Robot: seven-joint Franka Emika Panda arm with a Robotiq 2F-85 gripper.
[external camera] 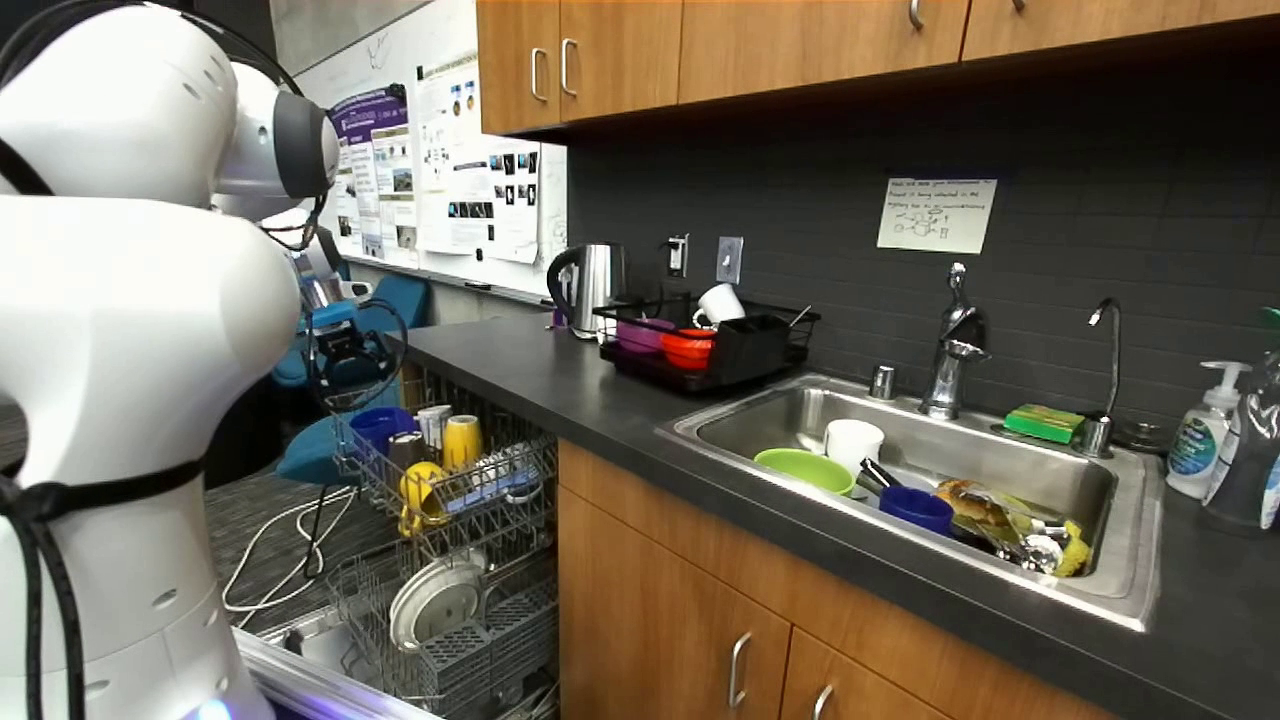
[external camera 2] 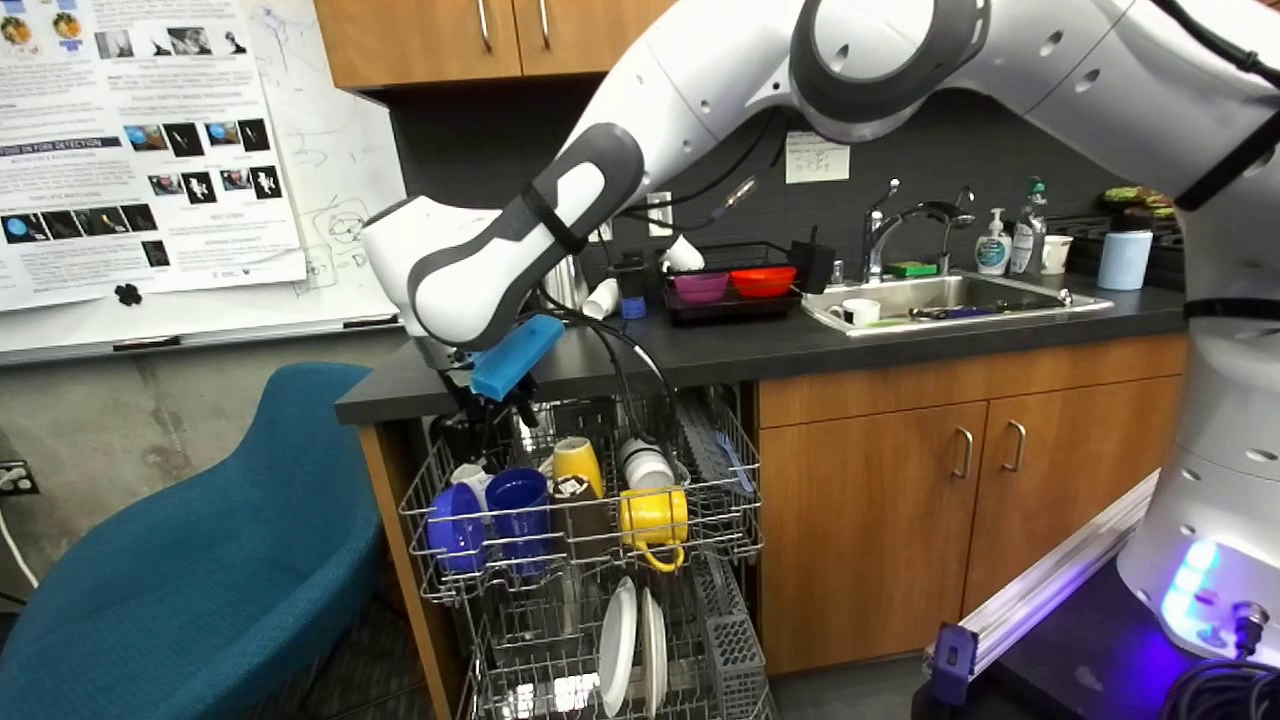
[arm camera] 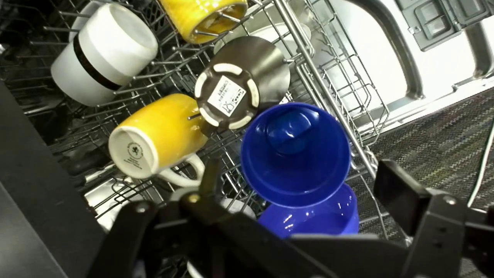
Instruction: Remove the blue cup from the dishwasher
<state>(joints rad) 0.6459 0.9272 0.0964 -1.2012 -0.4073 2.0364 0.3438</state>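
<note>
The blue cup [arm camera: 297, 166] stands mouth toward the camera in the dishwasher's upper wire rack [arm camera: 328, 90] in the wrist view. In an exterior view the blue cup [external camera 2: 518, 515] is at the rack's front, between a paler blue bowl [external camera 2: 457, 530] and a dark brown cup [external camera 2: 580, 515]. The dishwasher [external camera 2: 735, 655] is open with its racks out. My gripper [arm camera: 305, 185] is open and empty, its fingers wide apart, above the cup and bowl in the wrist view. The gripper [external camera 2: 500, 415] is above the rack's rear left in an exterior view, and it also shows above the rack [external camera: 352, 370].
Beside the cup stand a yellow mug [arm camera: 166, 135], a white cup [arm camera: 104, 54] and a second yellow mug [external camera 2: 655, 520]. White plates [external camera 2: 635, 645] are in the lower rack. The dark counter [external camera 2: 700, 350] overhangs the dishwasher. A blue chair [external camera 2: 200, 560] stands beside it.
</note>
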